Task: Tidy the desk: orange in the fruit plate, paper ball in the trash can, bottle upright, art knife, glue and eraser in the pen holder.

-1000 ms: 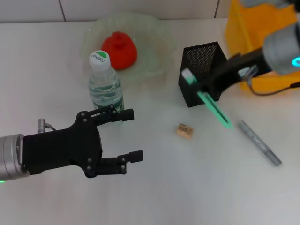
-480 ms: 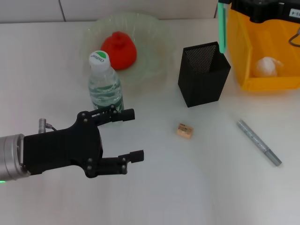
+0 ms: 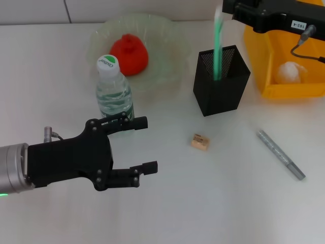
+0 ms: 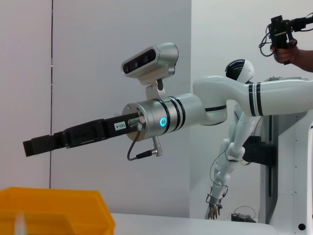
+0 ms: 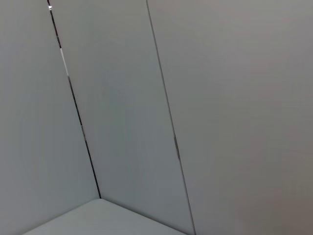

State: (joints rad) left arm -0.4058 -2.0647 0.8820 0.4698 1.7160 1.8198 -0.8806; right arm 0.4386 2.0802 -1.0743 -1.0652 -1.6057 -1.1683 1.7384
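Observation:
My right gripper (image 3: pixel 227 9) is at the top right, letting go of the top of the mint-green art knife (image 3: pixel 218 48). The knife hangs upright with its lower end inside the black mesh pen holder (image 3: pixel 222 94). The grey glue stick (image 3: pixel 281 154) and the tan eraser (image 3: pixel 199 142) lie on the table in front of the holder. The orange (image 3: pixel 129 53) sits in the pale-green fruit plate (image 3: pixel 167 35). The bottle (image 3: pixel 114 89) stands upright. The paper ball (image 3: pixel 289 71) lies in the yellow trash can (image 3: pixel 264 61). My left gripper (image 3: pixel 144 145) is open and empty, just in front of the bottle.
The left wrist view shows my right arm (image 4: pixel 161 117) stretched over the yellow trash can (image 4: pixel 54 215), with the wall behind. The right wrist view shows only wall panels and a corner of the white table. White table lies between the eraser and my left gripper.
My right gripper has swung the art knife up from the table and then left from over the trash can's edge to above the pen holder, so its tip is now inside. My left arm has barely moved.

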